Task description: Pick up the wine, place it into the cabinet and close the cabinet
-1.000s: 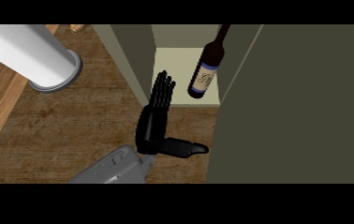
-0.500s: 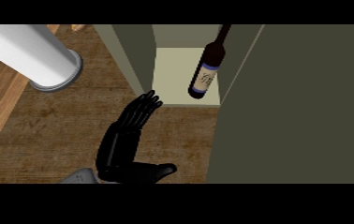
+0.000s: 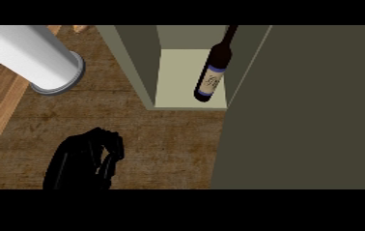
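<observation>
**Wine in the cabinet, door not yet shut**

The wine bottle (image 3: 212, 73) stands inside the cabinet (image 3: 135, 61), on its pale shelf floor, close to the right side of the opening with its neck running up toward the top of the view. Nothing holds it; it is well apart from the only robot hand (image 3: 85, 160) in view, which sits low at the left over the wooden surface (image 3: 171, 133). From its place in the view I take this to be the left hand, though that is a judgement. Its fingers are curled in on themselves with nothing between them, so it is clenched on nothing. The right hand does not show.

The picking up and placing look done. What is left, as I judge it, is the closing: the large dark panel (image 3: 299, 109) filling the right side appears to be the cabinet door standing open, and the interior is plainly exposed. A white cylinder (image 3: 39, 58) stands on the surface at the upper left, clear of the cabinet.
</observation>
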